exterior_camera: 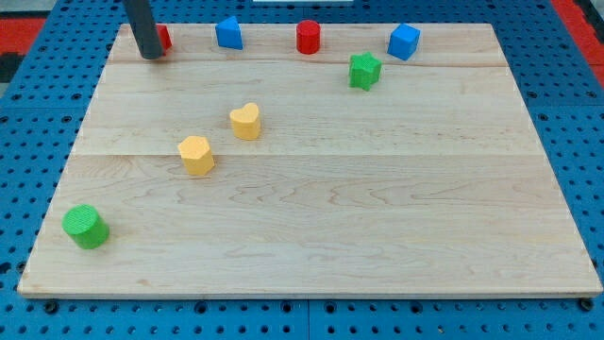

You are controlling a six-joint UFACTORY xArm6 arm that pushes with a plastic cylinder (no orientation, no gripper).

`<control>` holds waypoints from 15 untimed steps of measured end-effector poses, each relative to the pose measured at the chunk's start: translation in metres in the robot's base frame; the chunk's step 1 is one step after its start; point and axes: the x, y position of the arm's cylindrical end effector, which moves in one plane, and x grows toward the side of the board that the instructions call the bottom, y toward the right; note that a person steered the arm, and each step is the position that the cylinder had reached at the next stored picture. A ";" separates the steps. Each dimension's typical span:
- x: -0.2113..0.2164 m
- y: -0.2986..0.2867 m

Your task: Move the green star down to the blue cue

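Camera view shows my tip [151,55] at the board's top left corner, standing straight up and touching nothing but maybe the red block [163,38] half hidden behind it. It holds nothing. The green star [364,71] sits near the top right, just beside the blue cube [404,42]. A blue block [228,33] and red cylinder [309,37] line the top edge. Two yellow blocks, a heart [245,121] and a rounder one [196,155], sit mid-left; a green cylinder [86,227] is bottom left. The wooden board [377,217] is bare below the star.
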 end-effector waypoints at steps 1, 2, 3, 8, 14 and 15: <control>-0.009 0.000; -0.006 0.004; 0.014 0.047; 0.024 0.315; 0.096 0.298; 0.091 0.278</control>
